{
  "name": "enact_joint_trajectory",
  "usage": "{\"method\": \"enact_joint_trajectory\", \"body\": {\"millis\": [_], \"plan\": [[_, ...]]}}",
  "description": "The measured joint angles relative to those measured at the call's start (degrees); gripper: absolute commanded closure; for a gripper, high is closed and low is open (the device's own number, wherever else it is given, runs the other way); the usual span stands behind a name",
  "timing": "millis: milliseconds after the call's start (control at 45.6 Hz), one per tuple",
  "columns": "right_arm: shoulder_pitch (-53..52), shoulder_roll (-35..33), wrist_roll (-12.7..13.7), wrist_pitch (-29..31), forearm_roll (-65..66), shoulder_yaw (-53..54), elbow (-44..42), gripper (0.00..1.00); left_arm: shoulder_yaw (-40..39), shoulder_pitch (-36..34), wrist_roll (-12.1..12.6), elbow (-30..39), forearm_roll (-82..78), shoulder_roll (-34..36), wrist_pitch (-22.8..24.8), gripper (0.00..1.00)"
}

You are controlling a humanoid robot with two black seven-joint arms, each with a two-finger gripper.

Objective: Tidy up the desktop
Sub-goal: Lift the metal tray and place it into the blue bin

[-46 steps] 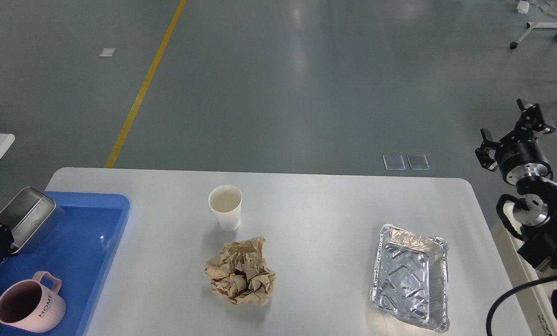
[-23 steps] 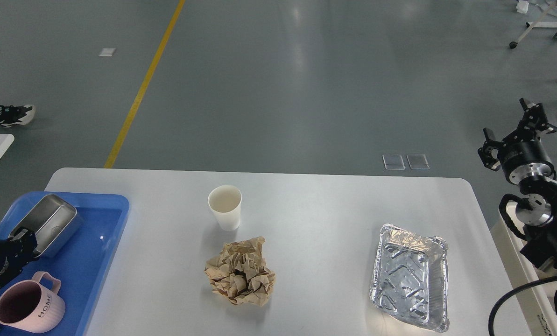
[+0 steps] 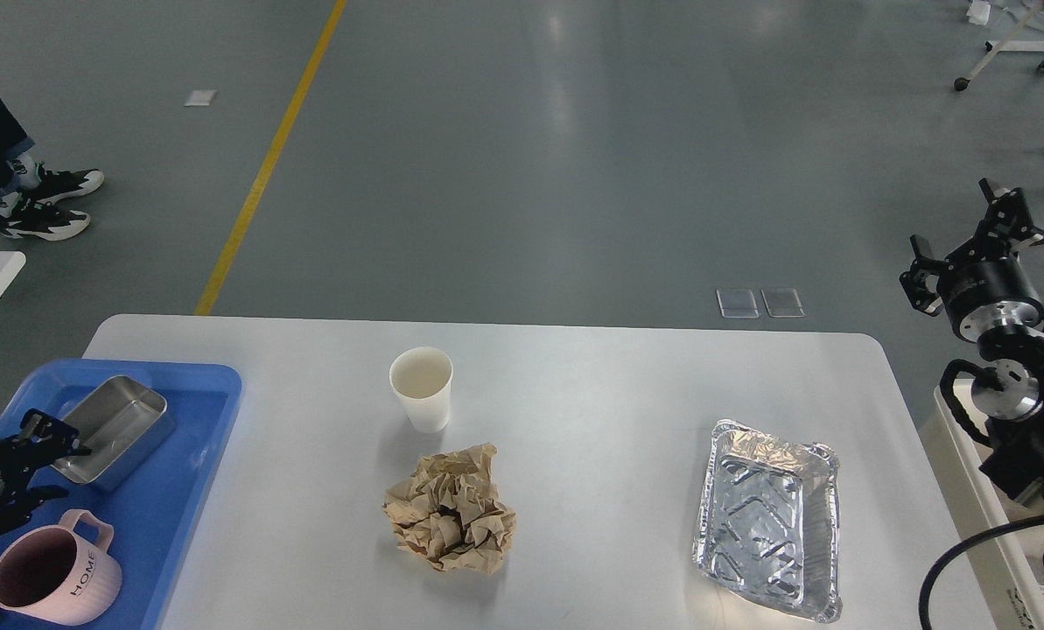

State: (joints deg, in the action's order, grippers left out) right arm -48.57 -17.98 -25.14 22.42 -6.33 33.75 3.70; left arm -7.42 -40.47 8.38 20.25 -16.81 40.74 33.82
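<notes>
Desktop (image 3: 592,394): cup (image 3: 422,388), paper (image 3: 451,520), tray (image 3: 150,490)

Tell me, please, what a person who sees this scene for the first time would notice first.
Probably the crumpled brown paper in the middle of the white desktop, with a white paper cup standing just behind it. To the right lies a shiny foil tray. At the left edge, a blue tray holds a steel box and a pink mug, with the left end effector beside the box.

White desktop (image 3: 574,394), blue tray (image 3: 180,490), pink mug (image 3: 53,582), white cup (image 3: 422,388), brown paper (image 3: 451,521), probably embossed silver foil pan (image 3: 767,521).
</notes>
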Motion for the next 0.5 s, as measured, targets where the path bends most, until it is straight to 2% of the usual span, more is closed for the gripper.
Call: {"method": "enact_joint_trajectory", "body": {"millis": [110,263,372,504], "plan": [[-0.16,-0.25,0.0,0.16,0.0,0.0,0.05,0.0,-2.36,-1.92,0.02,0.1,0.11,4.09,4.61,0.03],[-1.29,-0.44,0.05,0.41,0.0,0.0,0.07,0.0,-4.37,-8.52,-0.39,0.14,0.15,7.98,9.2,0.03],[-1.97,-0.71,0.08,0.43,0.05,-0.71,-0.01,0.0,-6.38,-13.76,-1.19,0.15,0.19,8.75,12.17,0.03],[-2.31,-0.7,0.09,0.37,0.17,-2.02,-0.02,0.0,-10.57,-19.59,-1.15,0.15,0.26,7.91,13.29,0.03]]}}
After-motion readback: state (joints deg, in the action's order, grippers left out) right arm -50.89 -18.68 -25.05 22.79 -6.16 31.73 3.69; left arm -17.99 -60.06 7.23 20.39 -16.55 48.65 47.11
